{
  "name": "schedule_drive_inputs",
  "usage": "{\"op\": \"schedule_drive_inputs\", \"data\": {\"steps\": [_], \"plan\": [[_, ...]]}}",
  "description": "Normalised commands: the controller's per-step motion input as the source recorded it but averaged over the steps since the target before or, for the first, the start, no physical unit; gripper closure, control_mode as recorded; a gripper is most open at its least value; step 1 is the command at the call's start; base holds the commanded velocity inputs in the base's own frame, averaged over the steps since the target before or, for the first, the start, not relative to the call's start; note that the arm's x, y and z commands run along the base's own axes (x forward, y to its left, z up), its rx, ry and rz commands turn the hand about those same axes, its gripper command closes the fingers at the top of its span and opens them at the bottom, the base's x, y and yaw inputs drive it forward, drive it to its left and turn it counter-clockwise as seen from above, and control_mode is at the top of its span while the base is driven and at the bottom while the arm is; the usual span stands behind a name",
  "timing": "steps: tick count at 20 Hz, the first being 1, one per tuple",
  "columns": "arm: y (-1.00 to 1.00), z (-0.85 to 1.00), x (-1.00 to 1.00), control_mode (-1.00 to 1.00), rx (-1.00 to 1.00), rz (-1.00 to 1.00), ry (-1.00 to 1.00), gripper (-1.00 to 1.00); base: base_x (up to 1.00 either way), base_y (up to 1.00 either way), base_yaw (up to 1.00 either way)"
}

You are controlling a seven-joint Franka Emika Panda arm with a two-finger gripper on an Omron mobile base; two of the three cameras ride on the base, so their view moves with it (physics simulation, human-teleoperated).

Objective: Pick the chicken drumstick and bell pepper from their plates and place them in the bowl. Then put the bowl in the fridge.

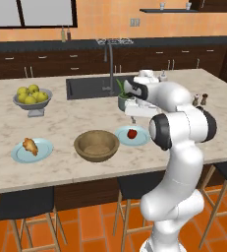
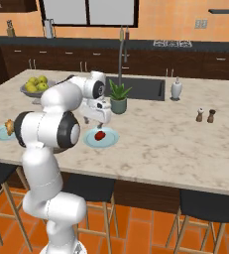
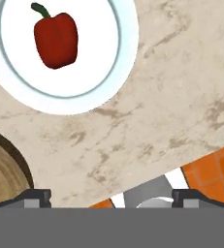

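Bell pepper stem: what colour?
Dark green, on the glossy red bell pepper. Clearest in the hand view, where it lies on its pale-blue plate.

A big island counter with a pale marble top (image 1: 85,123) stands on a floor of orange tiles (image 1: 93,226). Dark stools with wooden legs (image 1: 29,209) sit under its near edge. A dark sink (image 1: 88,87) with a tall grey tap (image 1: 109,59) is set in the top. Behind it runs a row of dark brown cabinets (image 2: 150,62) below an orange wall (image 1: 110,19). A window with a black frame (image 2: 88,12) is in that wall.
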Motion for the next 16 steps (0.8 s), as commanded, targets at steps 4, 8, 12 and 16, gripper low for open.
{"op": "schedule_drive_inputs", "data": {"steps": [4, 8, 12, 16], "plan": [[0.0, -0.57, 0.18, -1.0, -0.02, -0.11, 0.09, -1.0, 0.0, 0.0, 0.0], [0.03, -0.53, 0.11, -1.0, -0.02, -0.07, 0.03, -1.0, 0.0, 0.0, 0.0], [0.09, -0.59, 0.18, -1.0, -0.02, -0.08, 0.01, -1.0, 0.0, 0.0, 0.0], [0.06, -0.28, 0.62, -1.0, -0.05, -0.06, 0.0, -1.0, 0.0, 0.0, 0.0]]}}
